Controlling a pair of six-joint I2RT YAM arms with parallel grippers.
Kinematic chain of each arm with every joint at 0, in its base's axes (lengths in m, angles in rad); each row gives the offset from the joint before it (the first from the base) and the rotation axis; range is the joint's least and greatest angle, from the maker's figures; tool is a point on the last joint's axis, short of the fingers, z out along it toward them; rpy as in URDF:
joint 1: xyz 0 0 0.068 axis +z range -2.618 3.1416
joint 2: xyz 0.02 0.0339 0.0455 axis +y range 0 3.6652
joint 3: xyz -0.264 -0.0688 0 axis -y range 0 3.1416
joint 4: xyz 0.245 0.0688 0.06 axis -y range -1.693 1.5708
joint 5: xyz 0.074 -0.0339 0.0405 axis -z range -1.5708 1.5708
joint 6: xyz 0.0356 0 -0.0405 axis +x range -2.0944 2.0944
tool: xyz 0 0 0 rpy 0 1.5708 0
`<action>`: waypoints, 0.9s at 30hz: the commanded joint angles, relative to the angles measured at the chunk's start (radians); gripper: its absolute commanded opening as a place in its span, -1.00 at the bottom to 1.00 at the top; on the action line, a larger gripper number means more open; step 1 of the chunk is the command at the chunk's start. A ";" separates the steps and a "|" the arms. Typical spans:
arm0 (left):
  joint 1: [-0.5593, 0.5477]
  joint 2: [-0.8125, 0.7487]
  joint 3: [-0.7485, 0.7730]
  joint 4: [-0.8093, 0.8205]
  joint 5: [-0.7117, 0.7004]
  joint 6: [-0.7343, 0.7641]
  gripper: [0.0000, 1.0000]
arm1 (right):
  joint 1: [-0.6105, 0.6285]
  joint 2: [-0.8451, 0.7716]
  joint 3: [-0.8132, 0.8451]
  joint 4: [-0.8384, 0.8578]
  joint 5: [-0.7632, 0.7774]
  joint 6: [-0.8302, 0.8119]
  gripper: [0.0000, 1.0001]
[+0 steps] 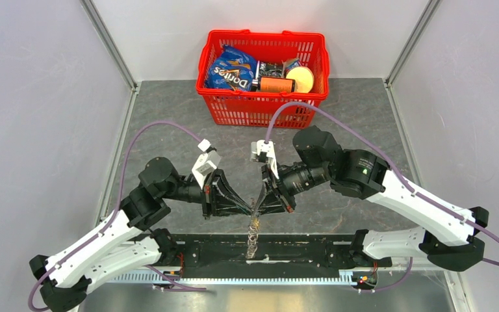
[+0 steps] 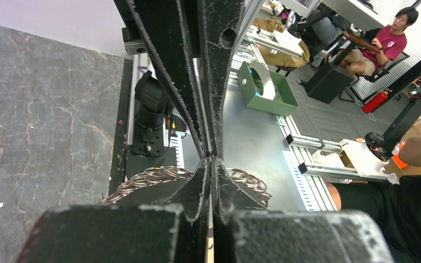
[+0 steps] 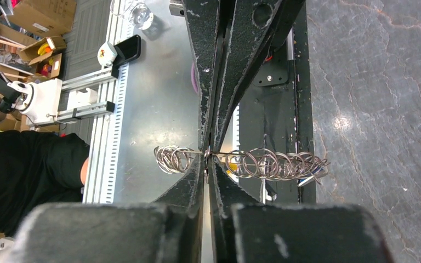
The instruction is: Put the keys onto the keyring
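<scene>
The keyring (image 1: 254,232) is a thin wire loop strung with several small metal rings. It hangs edge-on between the two arms, above the black base rail. My left gripper (image 1: 251,209) and right gripper (image 1: 260,207) meet tip to tip at its top, both shut on its wire. In the right wrist view the wire runs through my right gripper (image 3: 207,154), with the rings (image 3: 274,163) fanned out on both sides. A blue sliver (image 3: 307,179) at the far end could be one of the keys. In the left wrist view, rings (image 2: 148,177) flank my left gripper (image 2: 212,159).
A red basket (image 1: 216,104) with a chip bag and other snacks stands at the back centre of the grey stone-patterned table (image 1: 169,117). The black base rail (image 1: 312,250) runs along the near edge. Purple cables arch over both arms.
</scene>
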 commanded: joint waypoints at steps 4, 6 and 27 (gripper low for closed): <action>-0.001 -0.056 -0.005 0.115 -0.041 -0.003 -0.95 | 0.007 -0.050 0.043 0.079 0.011 0.032 -0.34; -0.001 -0.065 -0.010 0.132 -0.049 -0.008 -0.95 | 0.007 -0.064 0.038 0.094 0.021 0.044 -0.24; -0.002 -0.108 -0.063 0.338 -0.131 -0.105 -0.96 | 0.009 -0.106 -0.031 0.225 0.068 0.088 -0.15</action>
